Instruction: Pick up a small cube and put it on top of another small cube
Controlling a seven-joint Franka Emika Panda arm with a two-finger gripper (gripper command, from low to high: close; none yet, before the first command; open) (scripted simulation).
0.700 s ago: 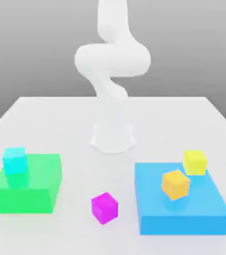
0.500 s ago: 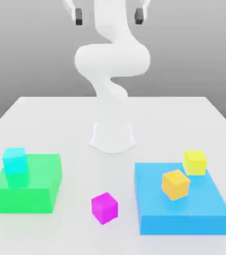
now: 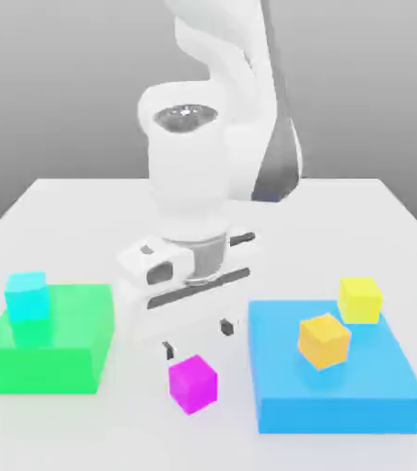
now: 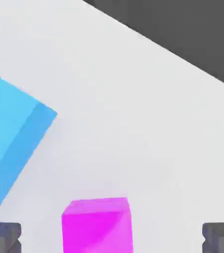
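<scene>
The magenta cube (image 3: 193, 384) sits on the table (image 3: 83, 212) just beside the flat blue block (image 3: 336, 382), untouched. The gripper (image 3: 196, 338) hangs just above it, fingers (image 4: 3, 236) spread wide. Center the cube between them before descending and closing squarely on opposite faces.

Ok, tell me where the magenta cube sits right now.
In the exterior view the magenta cube sits on the white table near the front edge, between the green block and the blue block, just below the open gripper.
</scene>
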